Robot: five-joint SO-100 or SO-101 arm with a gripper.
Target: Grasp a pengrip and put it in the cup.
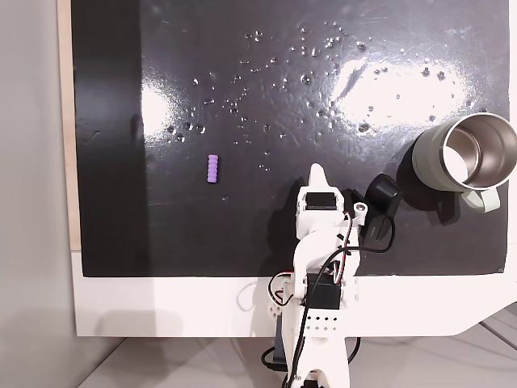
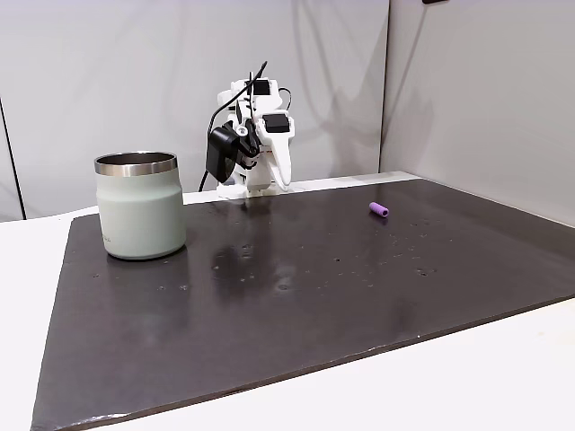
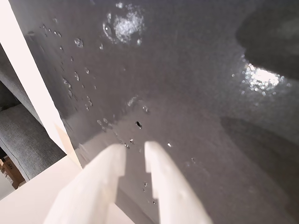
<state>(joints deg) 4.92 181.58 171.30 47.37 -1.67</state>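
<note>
The pengrip [image 1: 212, 169], a tiny light-purple ribbed tube, lies on the black mat left of the arm in a fixed view; it sits at the mat's far right [image 2: 378, 209] in the side-on fixed view. The grey-green cup [image 1: 428, 158] with its steel inside stands upright at the right edge, handle toward the arm; from the side the cup [image 2: 139, 211] is at the left. My white gripper [image 1: 318, 170] is folded back near the arm's base, pointing down at the mat [image 2: 280, 180], well apart from both. In the wrist view its fingers [image 3: 135, 147] sit nearly together, holding nothing.
The black mat [image 1: 242, 97] is glossy and dotted with small droplets or dents. It lies on a white table [image 1: 161, 307] whose front edge is near the arm's base. Grey walls [image 2: 314, 72] stand behind the arm. Wide bare mat lies between the pengrip and the cup.
</note>
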